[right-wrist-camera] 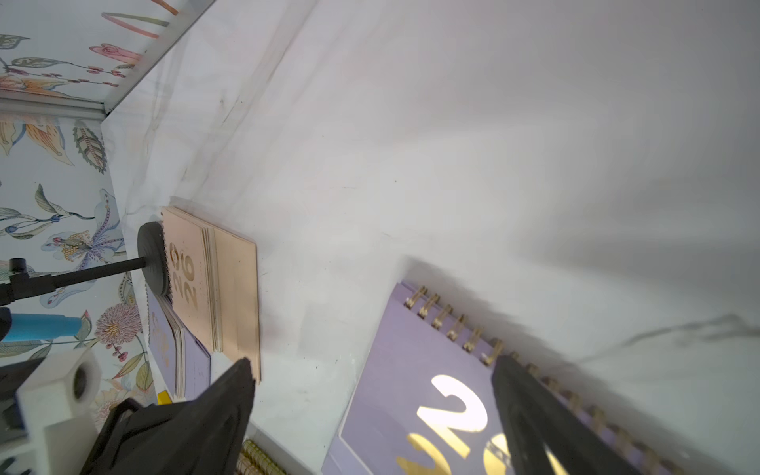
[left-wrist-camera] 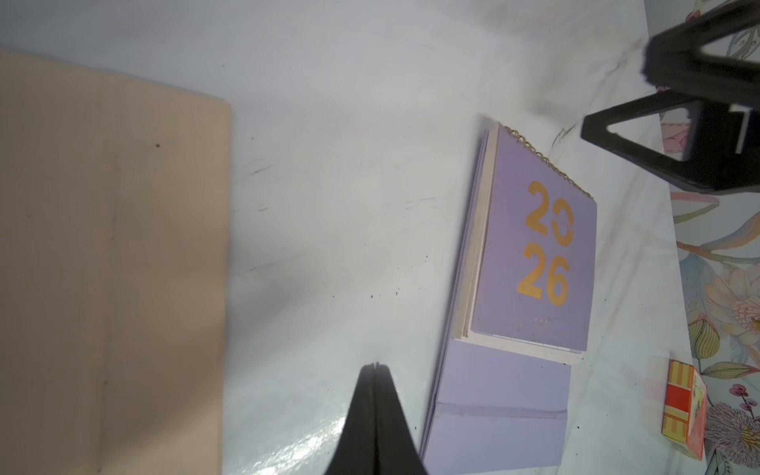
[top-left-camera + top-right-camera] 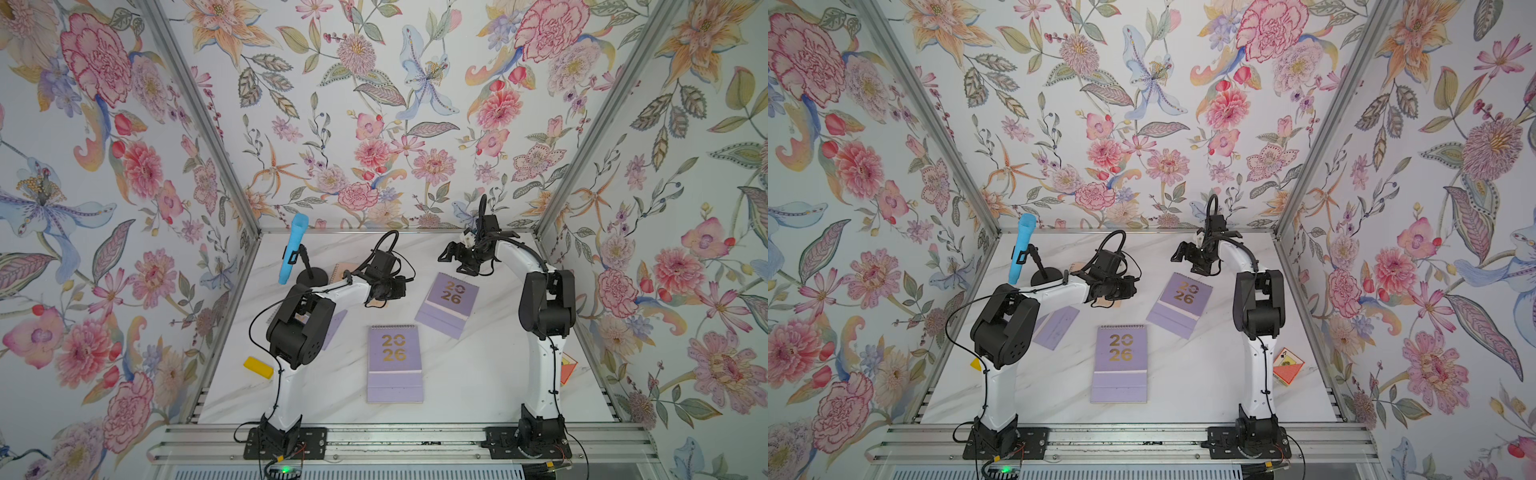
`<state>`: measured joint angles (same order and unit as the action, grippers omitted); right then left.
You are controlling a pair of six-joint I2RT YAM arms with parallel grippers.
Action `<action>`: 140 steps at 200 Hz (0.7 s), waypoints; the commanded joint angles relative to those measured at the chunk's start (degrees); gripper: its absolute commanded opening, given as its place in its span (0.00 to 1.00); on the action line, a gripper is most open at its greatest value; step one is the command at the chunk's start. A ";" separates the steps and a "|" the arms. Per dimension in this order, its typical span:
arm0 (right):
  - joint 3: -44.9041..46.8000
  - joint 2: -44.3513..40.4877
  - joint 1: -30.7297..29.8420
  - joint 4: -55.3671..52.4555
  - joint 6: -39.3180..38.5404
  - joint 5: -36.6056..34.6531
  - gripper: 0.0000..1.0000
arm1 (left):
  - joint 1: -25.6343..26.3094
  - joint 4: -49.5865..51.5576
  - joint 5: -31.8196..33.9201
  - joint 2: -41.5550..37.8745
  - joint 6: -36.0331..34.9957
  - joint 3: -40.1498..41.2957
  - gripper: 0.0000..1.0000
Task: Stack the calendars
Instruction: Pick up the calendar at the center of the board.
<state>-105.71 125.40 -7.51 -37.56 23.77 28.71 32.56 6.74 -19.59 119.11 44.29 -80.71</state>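
Nearest the bases: lilac card desk calendar with gold wire spiral and gold "2026", flat on the white marbled tabletop, spiral edge pointing away; further in, leftward: second lilac calendar, half hidden beneath the left arm; rightward: third lilac calendar, likewise flat, long axis running near to far, spiral end skewed a little to the right; beyond that: left gripper, pressed together on nothing, poised just by the plain end of a peach card calendar sitting beside, perhaps overlapping, the second lilac calendar; farthest: right gripper, spread wide and empty, hanging at the spiral edge of the third lilac calendar, one finger over the coils; contact impossible to tell. Judging by this: right arm plainly the nearer; from those jaws, third lilac calendar stretching back toward the bases; pinch across the spiral end probably called for.
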 commanded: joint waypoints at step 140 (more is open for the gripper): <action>47.88 -29.60 6.70 19.86 14.46 -3.21 1.00 | 4.14 -2.17 -4.10 13.40 4.55 -13.37 0.00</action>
<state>-59.81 97.32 -0.93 -21.43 36.56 23.77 35.55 4.23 -22.44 130.63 47.88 -91.77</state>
